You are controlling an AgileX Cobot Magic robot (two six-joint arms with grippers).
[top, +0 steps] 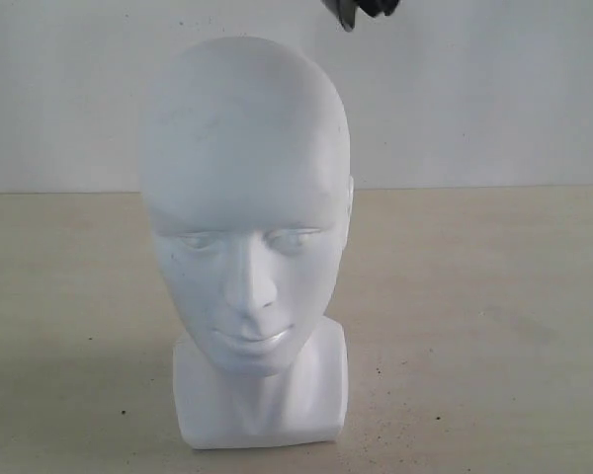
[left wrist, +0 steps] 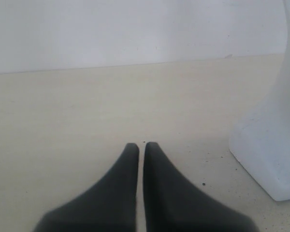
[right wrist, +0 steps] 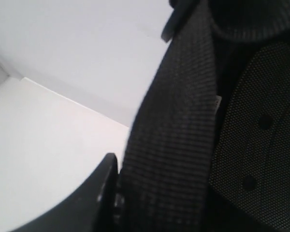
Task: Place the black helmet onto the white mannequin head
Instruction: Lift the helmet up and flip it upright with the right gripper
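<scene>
The white mannequin head (top: 247, 197) stands upright in the centre of the exterior view, face toward the camera, its squarish base resting on the beige table (top: 474, 346). A plain white wall (top: 474, 89) lies behind it. The head is bare.

At the top edge of that view, right of centre and above the crown, a small dark piece (top: 361, 8) cuts into the frame, apart from the head. Too little of it shows to tell whether it belongs to the helmet or to an arm.

The black helmet (right wrist: 251, 145) fills most of the right wrist view from the inside, with dotted mesh padding and a woven black strap (right wrist: 174, 135) running across it. The right gripper (right wrist: 113, 181) is clamped on the helmet. One dark finger lies against the strap and the other is hidden behind it.

In the left wrist view the left gripper (left wrist: 141, 145) hangs low over the table (left wrist: 87, 106), its two fingers drawn together with only a thin slit between them and nothing held. The mannequin's base (left wrist: 270, 145) stands near it, off to one side and not touching.
</scene>
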